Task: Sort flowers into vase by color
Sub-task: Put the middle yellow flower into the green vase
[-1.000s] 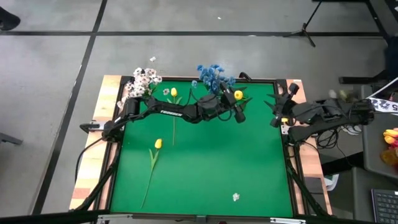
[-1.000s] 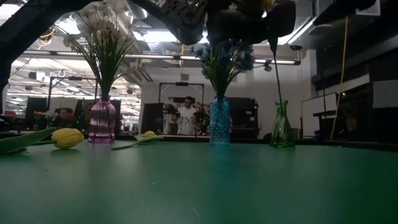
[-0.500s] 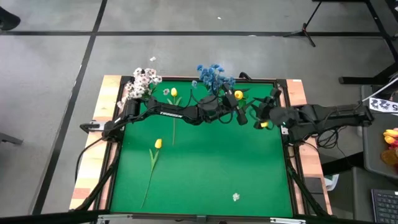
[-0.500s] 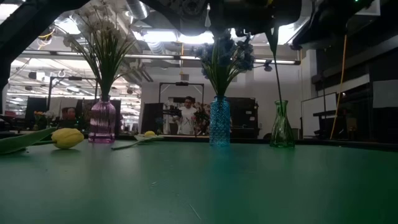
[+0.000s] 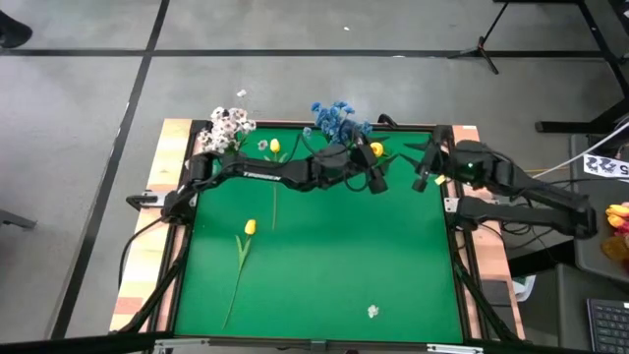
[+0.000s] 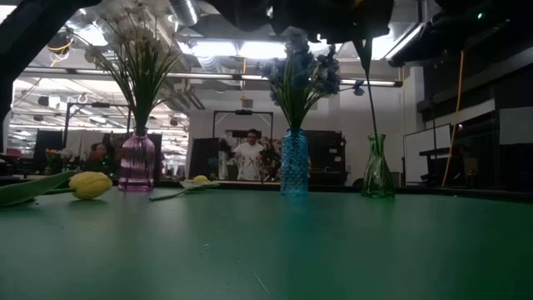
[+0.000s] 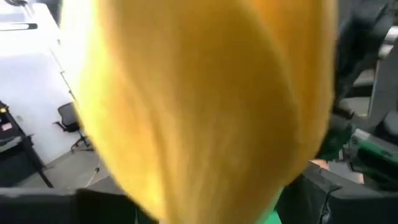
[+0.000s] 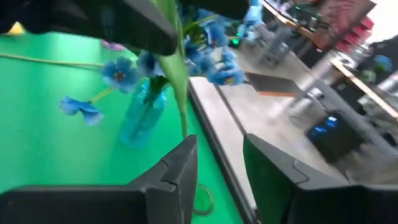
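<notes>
Above the far edge of the green worktop (image 5: 324, 265), the left tool (image 5: 374, 173) carries a yellow tulip (image 5: 376, 149) high over the clear green vase (image 6: 377, 169), its stalk hanging toward the neck; whether its fingers grip bloom or stalk cannot be told. The right tool (image 8: 219, 171) hovers just beside, fingers narrowly parted and empty, close to the hanging stalk (image 8: 177, 81) and the blue vase (image 6: 293, 162) of blue flowers. The step likely calls for steadying the stalk, centring its tip over the narrow neck, then lowering straight. Two more yellow tulips (image 5: 250, 228) lie on the worktop; white sprays fill the purple vase (image 6: 137, 162).
</notes>
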Motion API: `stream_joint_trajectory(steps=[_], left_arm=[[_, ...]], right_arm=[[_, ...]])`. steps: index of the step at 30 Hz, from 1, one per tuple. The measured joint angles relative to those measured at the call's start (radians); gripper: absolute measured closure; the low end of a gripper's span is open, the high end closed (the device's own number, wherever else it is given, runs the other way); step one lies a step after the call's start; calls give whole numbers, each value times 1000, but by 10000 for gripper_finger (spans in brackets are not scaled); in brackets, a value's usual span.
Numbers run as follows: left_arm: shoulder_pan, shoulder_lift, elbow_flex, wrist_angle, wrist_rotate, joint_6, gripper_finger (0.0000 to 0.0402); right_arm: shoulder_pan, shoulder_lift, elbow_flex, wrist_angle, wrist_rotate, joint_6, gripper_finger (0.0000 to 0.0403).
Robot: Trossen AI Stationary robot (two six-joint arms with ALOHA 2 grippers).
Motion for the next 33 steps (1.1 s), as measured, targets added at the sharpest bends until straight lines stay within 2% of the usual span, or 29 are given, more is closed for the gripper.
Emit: stream_joint_trajectory(steps=[6,10,16,20,23,28,33], left_arm=[[-2,-48,0,-99,7,3,164],[-2,-54,0,-136,7,15,164],[-1,-56,0,-158,7,15,164],[2,-56,0,-169,7,14,164],[2,-56,0,-193,6,16,164],[2,-56,0,-242,3,32,164],[-2,-60,0,-264,-3,32,164]], right_arm=[[-181,45,-110,153,-320,-17,274],[-222,122,-132,278,-393,-29,274],[-224,223,-132,363,-429,-51,274],[-224,281,-133,410,-397,-50,276],[-224,289,-133,444,-356,-42,303],[-224,262,-133,452,-331,-20,387],[-224,248,-132,440,-242,42,385]])
